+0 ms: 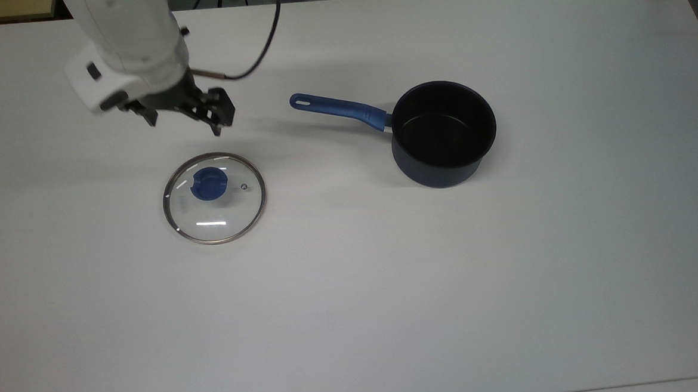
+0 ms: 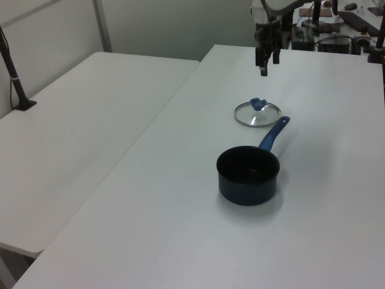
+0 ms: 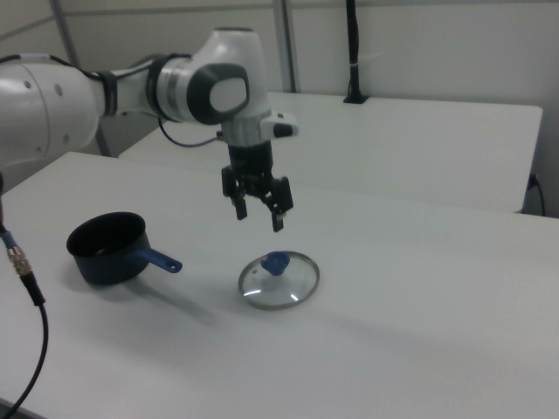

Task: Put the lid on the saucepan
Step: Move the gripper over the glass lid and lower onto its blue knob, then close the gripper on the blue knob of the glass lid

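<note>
glass is the risk: my claw (image 3: 258, 214), fingers apart and empty, hangs above the lid (image 1: 214, 198), which lies flat below, well apart from the pan (image 1: 443, 132). i judge an off-centre pinch on the knob (image 3: 277, 262) lets it tilt or slip. white table (image 1: 391, 313); pale partitions behind.

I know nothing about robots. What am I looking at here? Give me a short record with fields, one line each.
Surface: white table
Lid: round clear glass lid with metal rim and blue knob, lying flat on the table, apart from the pan
Pan: dark round saucepan with long blue handle, upright, nothing inside
Gripper: black two-finger gripper on a white arm, open, holding nothing, in the air above the lid
Task state: lid not yet on the pan
</note>
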